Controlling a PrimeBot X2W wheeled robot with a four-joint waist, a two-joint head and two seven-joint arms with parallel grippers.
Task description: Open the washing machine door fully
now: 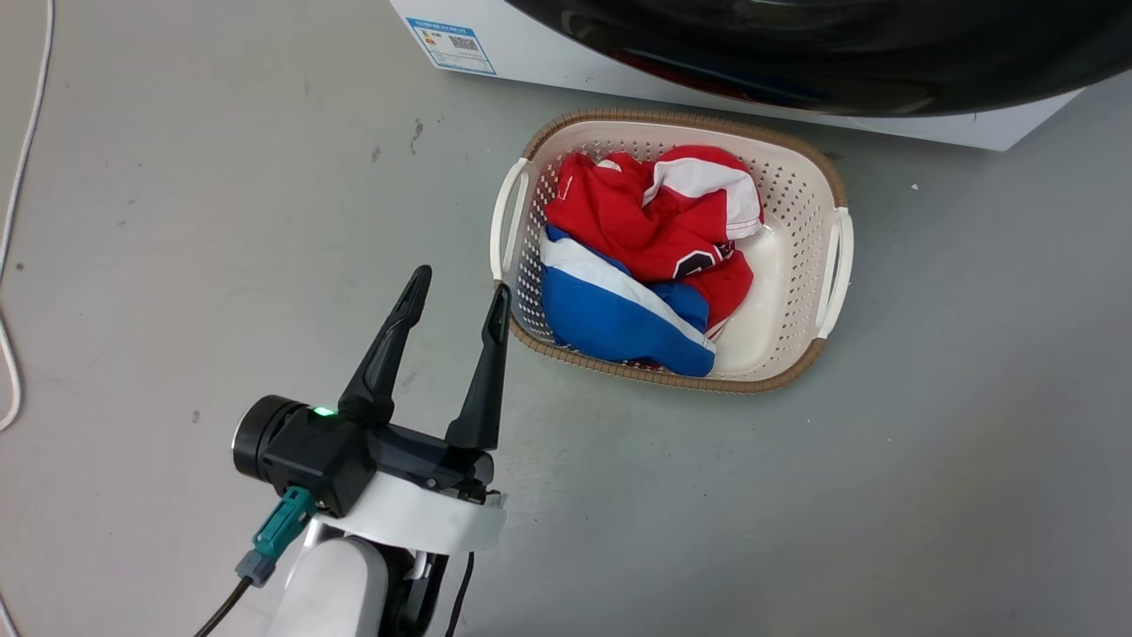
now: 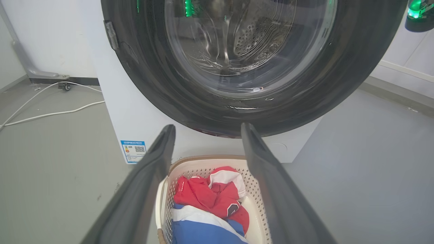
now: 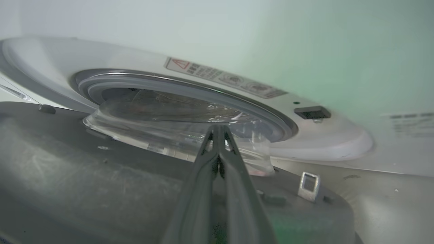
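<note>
Washing machine door [image 2: 244, 51]: left wrist view shows us its front, right wrist view its ajar inside. Left pincer [image 1: 462, 279] spread, right pincer [image 3: 218, 128] pressed together.

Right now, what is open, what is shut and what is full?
Big round glossy black washing machine door with clear glass centre: partly open, not fully.
Left hand, two long dark fingers: open, empty.
Right hand: shut, at the door's inner side.
White plastic basket with brown woven rim: upright, holding crumpled red, white and blue clothes.
</note>
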